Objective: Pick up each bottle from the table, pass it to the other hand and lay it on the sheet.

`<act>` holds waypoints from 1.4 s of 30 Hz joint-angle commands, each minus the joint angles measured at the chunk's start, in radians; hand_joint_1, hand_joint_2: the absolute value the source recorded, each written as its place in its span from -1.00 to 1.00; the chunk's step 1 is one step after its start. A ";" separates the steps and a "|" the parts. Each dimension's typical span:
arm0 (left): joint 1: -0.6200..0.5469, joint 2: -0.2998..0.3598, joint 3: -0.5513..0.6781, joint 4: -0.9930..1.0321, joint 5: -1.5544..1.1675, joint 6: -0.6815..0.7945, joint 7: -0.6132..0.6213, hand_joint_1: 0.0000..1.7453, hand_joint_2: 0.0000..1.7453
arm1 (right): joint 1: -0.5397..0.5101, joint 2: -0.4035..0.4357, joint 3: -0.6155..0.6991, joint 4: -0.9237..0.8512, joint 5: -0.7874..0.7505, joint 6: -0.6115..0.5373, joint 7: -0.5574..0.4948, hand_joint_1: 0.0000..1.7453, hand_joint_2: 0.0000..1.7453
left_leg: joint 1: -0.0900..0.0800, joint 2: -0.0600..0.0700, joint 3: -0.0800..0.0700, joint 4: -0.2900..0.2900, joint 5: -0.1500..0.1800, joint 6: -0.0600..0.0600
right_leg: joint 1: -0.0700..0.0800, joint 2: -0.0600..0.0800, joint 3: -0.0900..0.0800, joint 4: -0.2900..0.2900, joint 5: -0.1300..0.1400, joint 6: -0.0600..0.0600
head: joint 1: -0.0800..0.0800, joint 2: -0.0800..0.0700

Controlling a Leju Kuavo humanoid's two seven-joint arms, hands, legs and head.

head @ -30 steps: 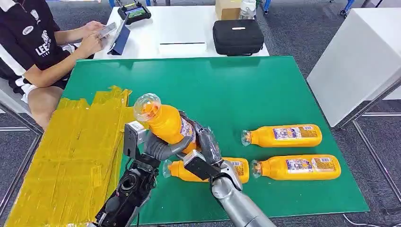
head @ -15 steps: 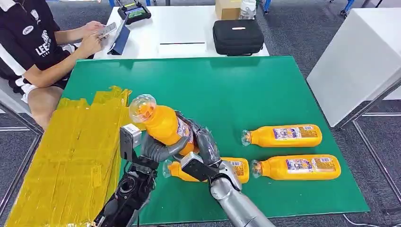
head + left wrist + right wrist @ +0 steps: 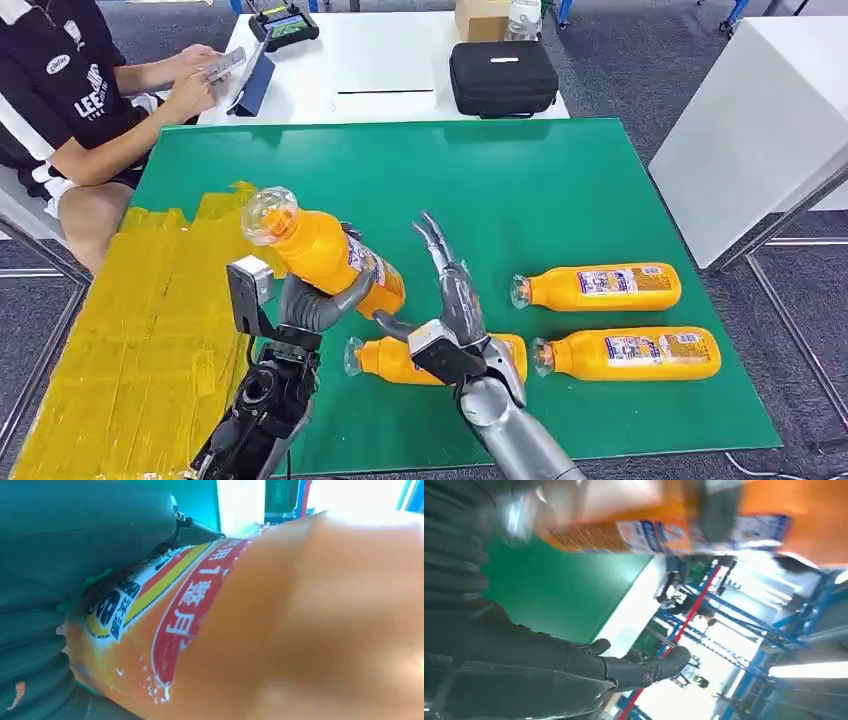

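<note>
**Handover done, bottle bound for the yellow sheet**

A person [image 3: 70,100] sits at the far left corner of the green mat [image 3: 540,190], head down over a phone. On the left part of the mat lies the yellow sheet [image 3: 130,330], crumpled and bare of bottles.

Over the mat's left-middle part, the robot's left hand [image 3: 315,305] grips an orange bottle [image 3: 325,250] around its lower body, cap tilted up and toward the sheet. The left wrist view shows the label pressed close against the hand's grey cover. The bottle is held above the mat, not yet over the sheet proper.

Near the mat's middle, the right hand [image 3: 450,290] stands empty, its fingers straight and spread upward, apart from the held bottle. The right wrist view shows those fingers [image 3: 644,670] extended with nothing between them.

Three more bottles lie on their sides on the mat: one [image 3: 385,362] at the near edge, partly hidden behind the right wrist, and two to the right of it, one [image 3: 600,287] farther and one [image 3: 625,355] nearer, caps pointing toward the sheet.

By the look of it, the pass between hands is complete and the laying-down step is in hand. The next move calls for the left arm to swing the bottle out over the sheet, lower it flat and let go, while the right hand turns toward the nearest lying bottle.
</note>
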 commanded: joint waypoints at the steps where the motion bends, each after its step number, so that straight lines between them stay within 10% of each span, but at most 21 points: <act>1: -0.025 0.052 0.075 0.056 -0.286 0.249 -0.041 1.00 1.00 | 0.121 -0.119 0.009 -0.347 0.108 0.012 0.076 -1.00 1.00 | 0.001 -0.001 0.006 0.000 -0.002 -0.003 | 0.001 0.000 0.007 -0.001 -0.003 -0.002 | 0.000 0.000; 5: -0.040 0.092 0.093 0.136 -0.866 0.545 0.044 1.00 1.00 | 0.187 -0.148 -0.004 -0.437 0.173 0.012 0.090 -1.00 1.00 | 0.001 -0.001 0.007 -0.002 -0.002 -0.003 | 0.001 0.000 0.008 -0.002 -0.002 -0.002 | 0.000 0.000; 14: -0.186 0.118 0.195 0.371 -1.638 0.535 0.396 1.00 1.00 | 0.161 -0.173 -0.023 -0.520 0.235 0.055 0.158 -1.00 1.00 | 0.001 0.000 0.004 0.000 -0.001 -0.003 | 0.000 0.000 0.004 -0.001 -0.001 -0.002 | 0.000 0.000; 30: -0.407 0.225 0.302 0.836 -1.760 0.233 0.709 1.00 1.00 | 0.212 -0.196 -0.031 -0.604 0.319 -0.003 0.203 -1.00 1.00 | 0.002 0.002 0.007 0.001 -0.002 -0.004 | 0.002 0.003 0.007 0.000 -0.002 -0.005 | 0.000 0.000; 42: -0.374 0.209 0.379 0.882 -1.745 0.212 0.724 1.00 1.00 | 0.219 -0.176 -0.051 -0.583 0.331 0.001 0.243 -1.00 1.00 | 0.001 0.004 0.005 -0.001 -0.001 -0.003 | 0.000 0.005 0.004 -0.001 0.001 -0.004 | 0.000 0.000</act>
